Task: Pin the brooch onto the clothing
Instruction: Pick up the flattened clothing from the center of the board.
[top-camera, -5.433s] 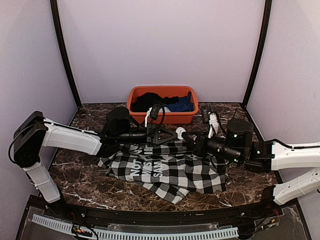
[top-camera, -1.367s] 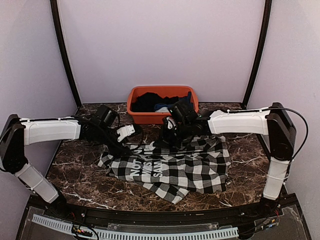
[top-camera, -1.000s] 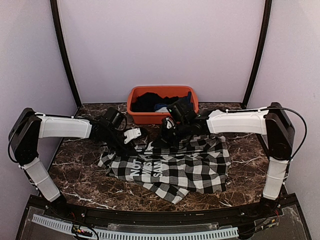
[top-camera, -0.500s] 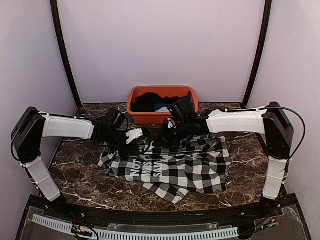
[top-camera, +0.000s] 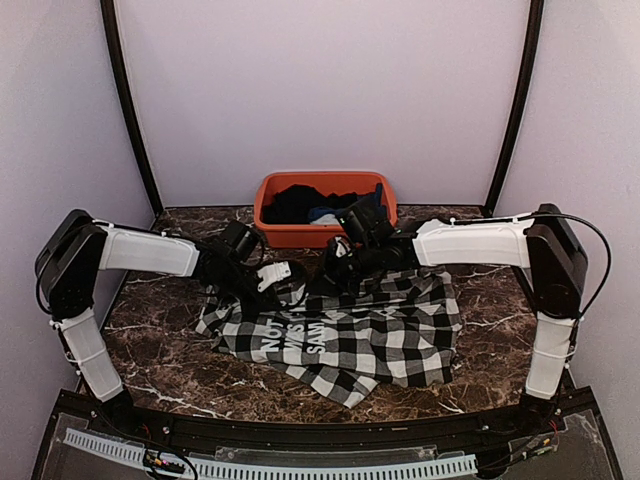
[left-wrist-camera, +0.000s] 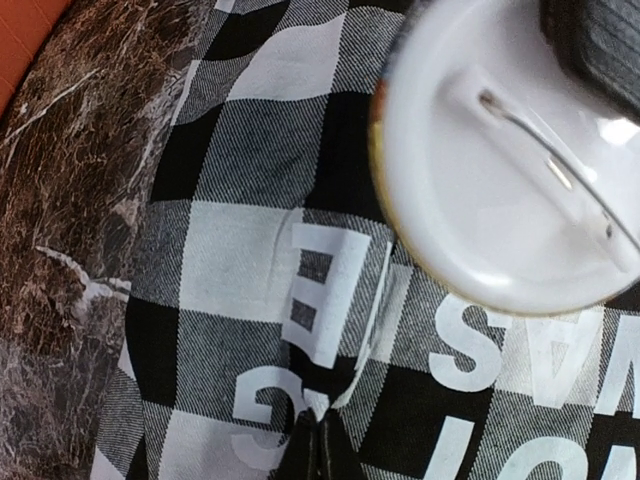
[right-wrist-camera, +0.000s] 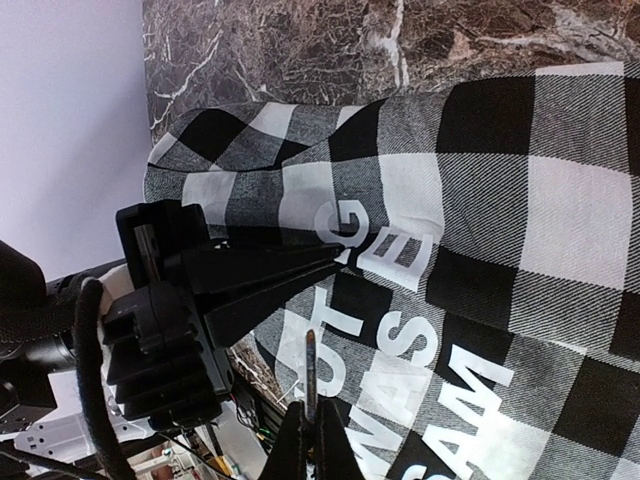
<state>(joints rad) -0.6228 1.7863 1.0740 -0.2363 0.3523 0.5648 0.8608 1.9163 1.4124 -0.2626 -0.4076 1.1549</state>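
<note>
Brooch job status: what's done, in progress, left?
Done: shirt lies spread on the table, lettering up; right jaws are shut on the brooch. In hand: left jaws pinch up a fold by the letters, brooch held over it, its back showing in the left wrist view. Left: the pin isn't through the cloth yet, so piercing and clasping remain.

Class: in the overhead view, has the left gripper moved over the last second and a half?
Yes. Against the orange bin, the left gripper has slid rightward, further over the checked shirt.
</note>
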